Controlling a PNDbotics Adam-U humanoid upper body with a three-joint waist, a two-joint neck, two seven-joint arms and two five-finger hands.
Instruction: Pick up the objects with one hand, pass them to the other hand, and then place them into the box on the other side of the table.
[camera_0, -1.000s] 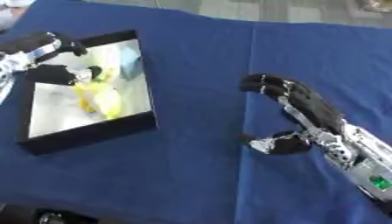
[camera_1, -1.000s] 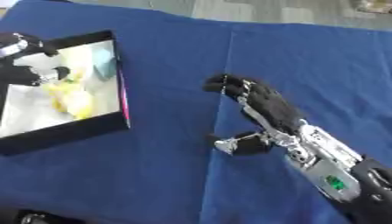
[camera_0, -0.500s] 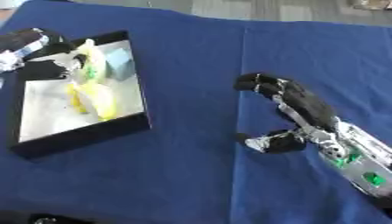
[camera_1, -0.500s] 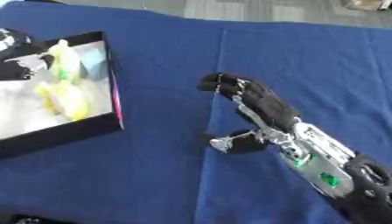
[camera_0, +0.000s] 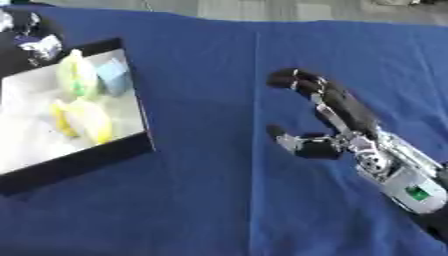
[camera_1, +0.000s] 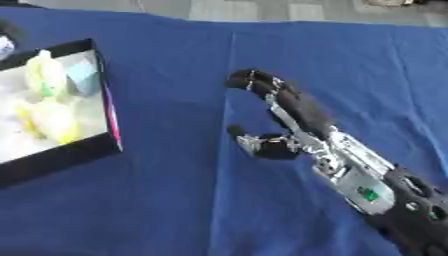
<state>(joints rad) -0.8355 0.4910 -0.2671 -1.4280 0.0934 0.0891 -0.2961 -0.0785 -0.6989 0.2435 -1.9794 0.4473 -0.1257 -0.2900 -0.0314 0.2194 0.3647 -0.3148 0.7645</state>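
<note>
At far left the left hand (camera_0: 39, 45) shows only partly at the box's far corner; its fingers cannot be told. The black box (camera_0: 136, 105) holds yellow, green and pale blue objects (camera_0: 79, 117). Above the blue bench (camera_0: 210, 200), the right hand (camera_1: 280, 107) hangs empty, fingers relaxed, slightly bent, thumb spread.

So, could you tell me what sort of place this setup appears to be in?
Probably a robot lab or test bench rather than a home: a table draped in plain blue cloth, a black-walled box holding yellow and pale blue items, and the robot's right hand held above the cloth, with grey floor beyond.
</note>
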